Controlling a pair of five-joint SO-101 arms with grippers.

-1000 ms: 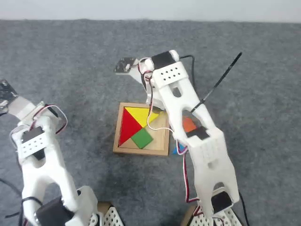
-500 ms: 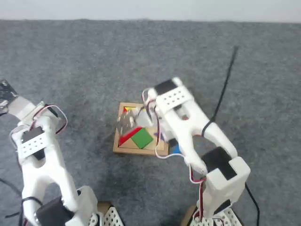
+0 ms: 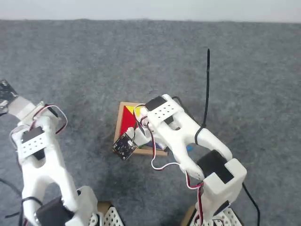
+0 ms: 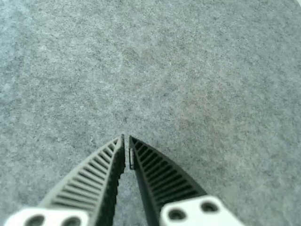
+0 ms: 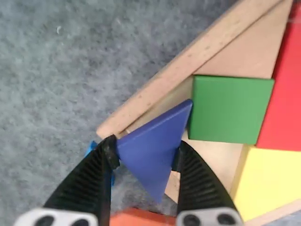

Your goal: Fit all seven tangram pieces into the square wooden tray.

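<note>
Right end effector (image 5: 146,147), right wrist view: a blue triangle (image 5: 149,151) is clamped between the two fingers over one corner of the square wooden tray (image 5: 188,66), one tip meeting a corner of the green square (image 5: 228,108); a red piece (image 5: 284,89) and a yellow piece (image 5: 268,181) are seated in the tray beside the square, an orange piece (image 5: 141,218) is seen below the triangle, and a light-blue piece (image 5: 90,149) lies on the grey table (image 5: 56,61) just outside the corner. Left wrist view: the left end effector (image 4: 127,139) is held above bare table, fingers nearly touching and nothing between them. High view: the right arm (image 3: 188,136) is folded over the tray at the table's centre; the left arm (image 3: 40,150) stands well apart.
</note>
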